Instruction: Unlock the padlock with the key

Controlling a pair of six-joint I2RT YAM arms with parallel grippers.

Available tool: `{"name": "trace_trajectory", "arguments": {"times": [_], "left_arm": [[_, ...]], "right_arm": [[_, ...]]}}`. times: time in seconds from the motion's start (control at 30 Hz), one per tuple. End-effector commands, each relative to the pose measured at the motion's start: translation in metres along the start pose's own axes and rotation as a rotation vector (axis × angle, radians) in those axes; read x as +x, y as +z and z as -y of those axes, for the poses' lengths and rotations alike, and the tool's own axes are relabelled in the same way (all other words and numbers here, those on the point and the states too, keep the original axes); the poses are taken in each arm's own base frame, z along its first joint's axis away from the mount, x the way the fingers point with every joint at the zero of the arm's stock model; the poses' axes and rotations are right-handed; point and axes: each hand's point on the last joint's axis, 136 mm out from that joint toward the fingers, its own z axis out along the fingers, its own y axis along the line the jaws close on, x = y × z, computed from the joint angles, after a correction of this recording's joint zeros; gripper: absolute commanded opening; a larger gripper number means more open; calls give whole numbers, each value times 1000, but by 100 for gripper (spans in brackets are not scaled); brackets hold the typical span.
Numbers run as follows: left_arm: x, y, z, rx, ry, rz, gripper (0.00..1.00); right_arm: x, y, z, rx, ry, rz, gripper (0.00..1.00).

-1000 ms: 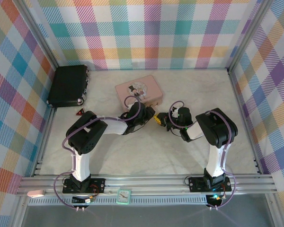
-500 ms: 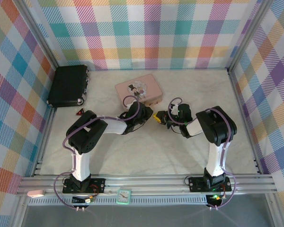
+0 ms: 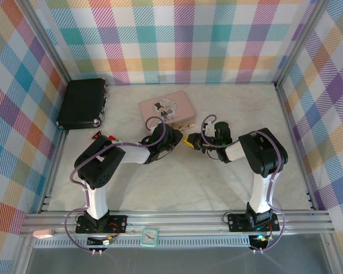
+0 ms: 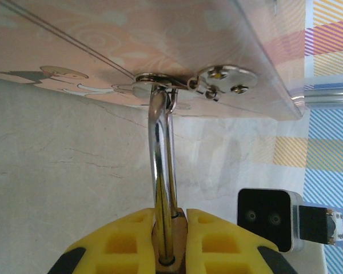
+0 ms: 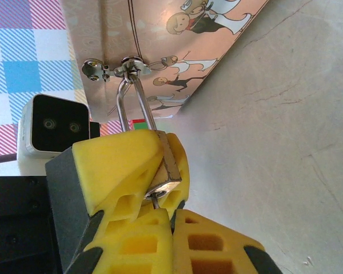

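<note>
Clamping the padlock steady with my left gripper — it hangs off the pink tin — so my right gripper, pinching the key, lines up.

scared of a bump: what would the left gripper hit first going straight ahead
Likely the pink tin, at the hasp holding the shackle of the padlock. The left gripper points straight at it, though depth is unclear.

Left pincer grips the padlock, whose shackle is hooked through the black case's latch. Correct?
Not quite. The left pincer does grip the padlock, but the shackle is hooked through the pink tin's latch, not the black case's. The left wrist view shows it.
</note>
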Motion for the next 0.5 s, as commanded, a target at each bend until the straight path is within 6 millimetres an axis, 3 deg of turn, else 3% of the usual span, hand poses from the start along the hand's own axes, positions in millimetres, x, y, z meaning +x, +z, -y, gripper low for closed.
{"name": "trace_trajectory", "arguments": {"times": [0.0, 0.23, 0.47], "left_arm": [[7, -19, 53, 174, 0, -36, 0], [4, -12, 53, 190, -24, -16, 0], [3, -6, 50, 187, -37, -10, 0]], "right_arm": [[-21, -3, 12, 10, 57, 90, 0], [-15, -8, 2, -58, 115, 134, 3], [-11, -13, -4, -59, 112, 177, 24]]}}
